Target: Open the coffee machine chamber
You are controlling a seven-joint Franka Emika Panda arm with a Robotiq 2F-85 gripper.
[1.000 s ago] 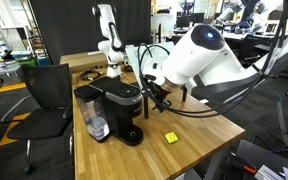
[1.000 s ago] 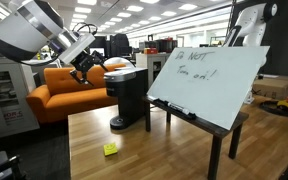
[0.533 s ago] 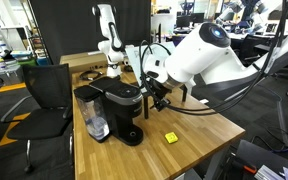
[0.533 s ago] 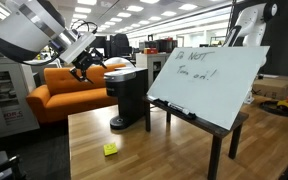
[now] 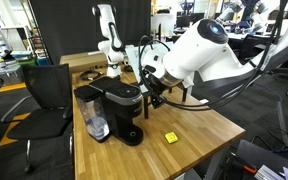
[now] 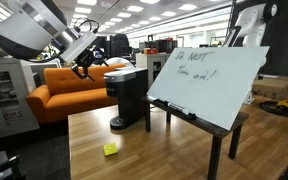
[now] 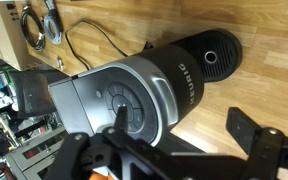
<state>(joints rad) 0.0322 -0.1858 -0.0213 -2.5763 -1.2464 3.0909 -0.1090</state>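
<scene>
The black coffee machine stands on the wooden table, its clear water tank on one side. It also shows in an exterior view. In the wrist view I look down on its head: the rounded chamber lid lies closed, and the round drip base is beyond it. My gripper is open and empty, level with the head beside the machine. One finger is over the lid; the other one is over bare table.
A small yellow object lies on the table in front of the machine. A tilted whiteboard stands beside it. A black office chair is at the table's side, an orange sofa behind. Cables lie near the machine.
My gripper has shifted slightly up and closer to the machine's head. The jaws stay open and the lid has not moved.
</scene>
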